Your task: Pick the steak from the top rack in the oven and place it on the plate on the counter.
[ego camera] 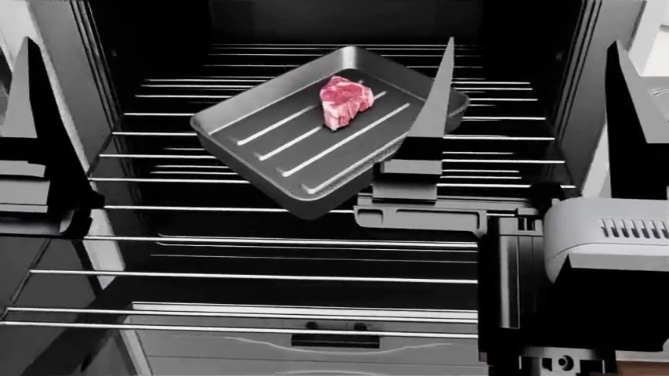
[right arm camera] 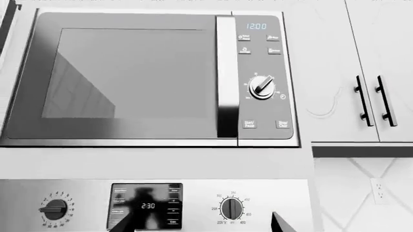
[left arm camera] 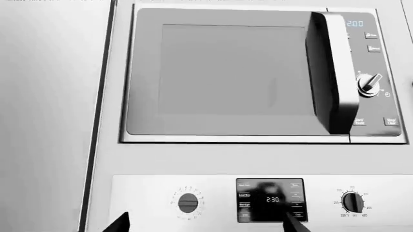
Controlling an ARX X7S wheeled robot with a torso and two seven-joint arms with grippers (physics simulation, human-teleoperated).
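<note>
In the head view the oven [ego camera: 168, 31] stands open, its black cavity crossed by silver wire racks [ego camera: 262, 276]. On an upper rack lies a dark ridged baking tray [ego camera: 293, 160], set at an angle, with the pink-red steak [ego camera: 345, 100] in its far half. My right gripper [ego camera: 533, 55] points upward in front of the cavity, open and empty, its left finger [ego camera: 441, 94] overlapping the tray's right edge. One finger [ego camera: 37, 117] of my left gripper shows at the left edge. Both wrist views show open, empty grippers [left arm camera: 206, 224] [right arm camera: 205, 223]. The plate and the counter are out of view.
Both wrist cameras face a built-in microwave [left arm camera: 219, 72] [right arm camera: 129, 72] above the oven's control panel [left arm camera: 271, 200] [right arm camera: 147, 205] with its knobs. White cabinet doors with black handles [right arm camera: 374, 101] and a wall socket [right arm camera: 380, 191] lie beside the microwave. A grey panel [ego camera: 324, 341] sits below the racks.
</note>
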